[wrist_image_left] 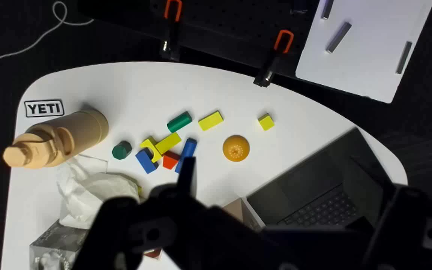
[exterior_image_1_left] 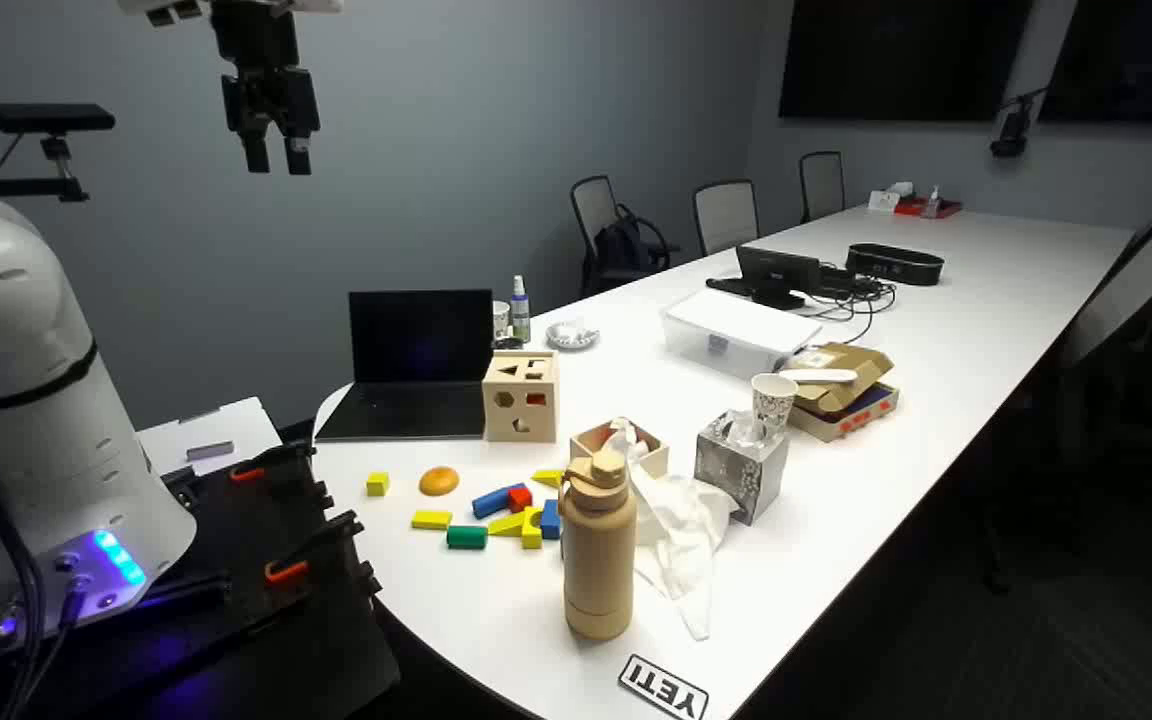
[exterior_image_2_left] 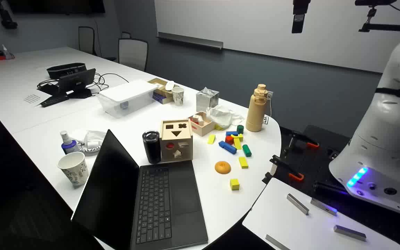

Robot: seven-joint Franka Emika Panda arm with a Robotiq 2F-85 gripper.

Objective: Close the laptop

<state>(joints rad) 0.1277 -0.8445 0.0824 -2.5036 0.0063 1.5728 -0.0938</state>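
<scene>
- Carrying the whole setup: white table (exterior_image_1_left: 616, 390), by whose rounded end the robot arm (exterior_image_1_left: 46, 460) is stationed.
- Arm: gripper (exterior_image_1_left: 277, 153) is suspended high, well apart from the table; fingers (exterior_image_1_left: 297, 157) are spread, a gap being seen between them. They could be brought together before contact, so that a firm, blunt pusher is made.
- Laptop (exterior_image_2_left: 153, 194): open at the table's rounded end, lid (exterior_image_2_left: 108, 194) raised. Closing is judged not yet begun. The lid should be met from behind, near its top edge, swept in an arc toward the keyboard (exterior_image_2_left: 155, 208), and pressed gently flat at the end. If it is pushed along rather than over, the laptop may be slid.
- Clear bin (exterior_image_1_left: 701, 345): topped by a white cover (exterior_image_1_left: 741, 318); contents cannot be made out.
- Wooden cube (exterior_image_2_left: 176, 140): just beside the laptop; contact cannot be judged. Red is seen through a hole; whether a loose block is held inside cannot be told.
- Tissue box (exterior_image_2_left: 207, 103): filled, with white tissue (exterior_image_2_left: 207, 91) protruding.
- Open wooden tray (exterior_image_2_left: 207, 128): red and pale pieces (exterior_image_2_left: 197, 119) are held.
- Black tumbler (exterior_image_2_left: 151, 147): lidded, contents not seen.
- Paper cup (exterior_image_2_left: 74, 170): behind the lid, bottom hidden; could be knocked if a low path is taken there.
</scene>
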